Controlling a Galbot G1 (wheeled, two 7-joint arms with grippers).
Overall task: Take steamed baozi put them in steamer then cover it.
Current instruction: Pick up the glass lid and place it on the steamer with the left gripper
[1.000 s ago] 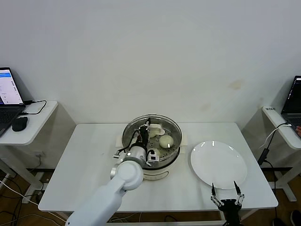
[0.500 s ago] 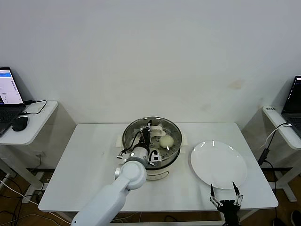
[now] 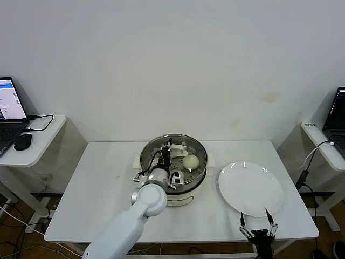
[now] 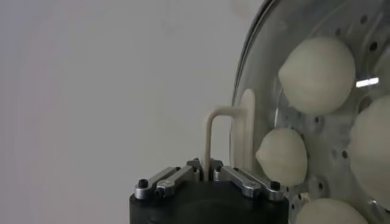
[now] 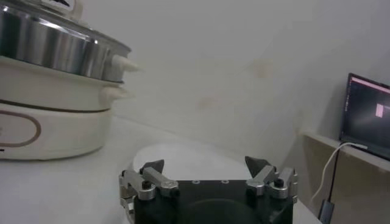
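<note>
At the table's near edge the right gripper [image 3: 258, 233] waits, jaws spread wide, beside the bare white plate [image 3: 250, 189]. Farther back, the left gripper [image 4: 209, 176] is clamped on the cover [image 4: 244, 140] by its cream handle — the glass sits over the steamer [image 3: 178, 172]. Inside lie the steamed baozi [image 4: 317, 74] — four show through the lid.
</note>
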